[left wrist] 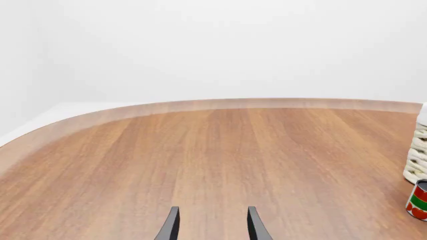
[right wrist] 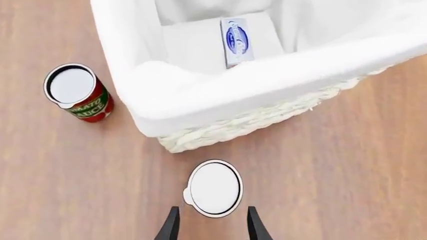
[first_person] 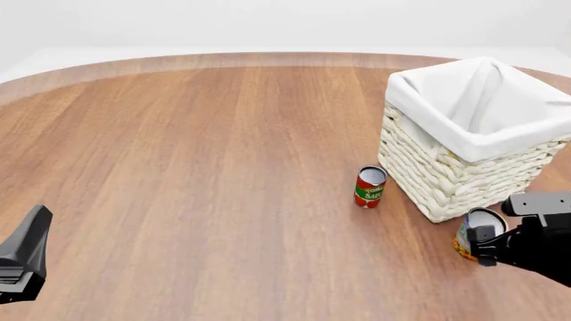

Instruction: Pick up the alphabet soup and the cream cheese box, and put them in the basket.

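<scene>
The alphabet soup [first_person: 471, 231] stands upright on the table just in front of the basket [first_person: 446, 174]. In the right wrist view I look down on its silver-white top [right wrist: 213, 188]. My right gripper [right wrist: 213, 210] is open above it, one finger on each side of its near edge, holding nothing. It also shows in the front view [first_person: 489, 242], partly covering the can. The cream cheese box [right wrist: 237, 41] lies on the white liner inside the basket [right wrist: 267, 85]. My left gripper [left wrist: 213, 210] is open and empty, low at the front left of the table [first_person: 29, 237].
A slimmer red-and-green can [first_person: 370, 186] stands upright left of the basket; it also shows in the right wrist view [right wrist: 77, 92] and the left wrist view [left wrist: 419, 200]. The basket's wicker wall [left wrist: 417, 155] shows at the edge of the left wrist view.
</scene>
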`<action>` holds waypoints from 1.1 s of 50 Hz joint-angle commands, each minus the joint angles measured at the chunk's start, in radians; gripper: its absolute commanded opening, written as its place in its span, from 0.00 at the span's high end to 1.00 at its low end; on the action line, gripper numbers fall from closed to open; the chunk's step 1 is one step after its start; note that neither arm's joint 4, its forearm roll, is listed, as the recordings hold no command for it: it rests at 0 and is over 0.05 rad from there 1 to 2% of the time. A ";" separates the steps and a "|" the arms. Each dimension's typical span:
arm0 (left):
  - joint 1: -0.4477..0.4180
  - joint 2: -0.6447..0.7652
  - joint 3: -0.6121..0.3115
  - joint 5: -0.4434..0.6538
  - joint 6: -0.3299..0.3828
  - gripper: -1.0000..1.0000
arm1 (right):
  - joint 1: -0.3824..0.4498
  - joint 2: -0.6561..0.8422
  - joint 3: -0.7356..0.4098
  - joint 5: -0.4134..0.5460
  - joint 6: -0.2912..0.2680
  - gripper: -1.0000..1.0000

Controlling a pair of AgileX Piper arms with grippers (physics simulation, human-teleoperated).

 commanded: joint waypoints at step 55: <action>0.000 0.000 0.000 0.000 0.000 0.00 | -0.011 0.233 0.080 -0.257 0.014 0.00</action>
